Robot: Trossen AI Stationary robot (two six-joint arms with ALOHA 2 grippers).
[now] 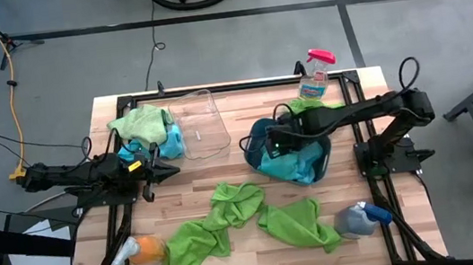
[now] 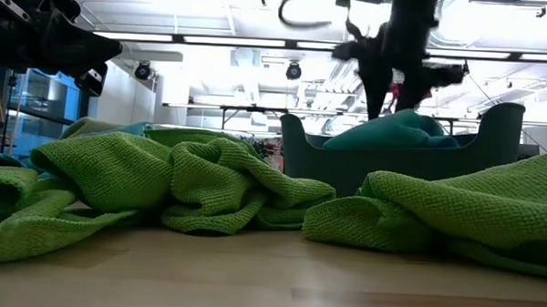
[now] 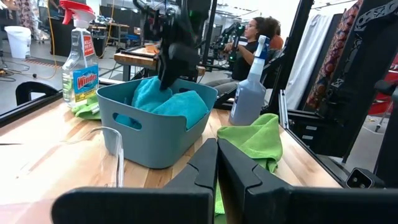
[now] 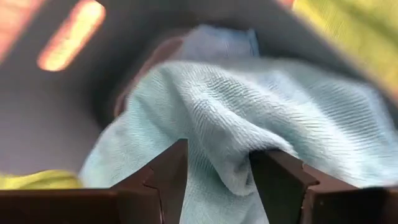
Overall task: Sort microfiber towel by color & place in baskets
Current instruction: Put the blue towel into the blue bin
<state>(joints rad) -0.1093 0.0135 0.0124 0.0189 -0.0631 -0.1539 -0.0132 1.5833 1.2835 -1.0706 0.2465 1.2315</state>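
Teal microfiber towels (image 1: 300, 168) with a fine ribbed weave lie heaped in the opaque teal-blue basket (image 1: 254, 139), a rounded-rectangular plastic tub on the right half of the wooden table (image 1: 223, 172). Over it hangs the right gripper (image 4: 217, 171), jaws parted around a fold of that cloth without pinching it. The clear basket (image 1: 197, 126) sits to the left, with a green towel (image 1: 140, 123) and a teal one (image 1: 135, 151) beside it. The left gripper (image 3: 216, 163) hovers close by them, fingers pressed together on nothing. Two crumpled green towels (image 1: 220, 222) sprawl across the front of the table. Spray bottles (image 1: 313, 75) stand or lie at the table's edges: one behind the teal basket, two at the front corners.
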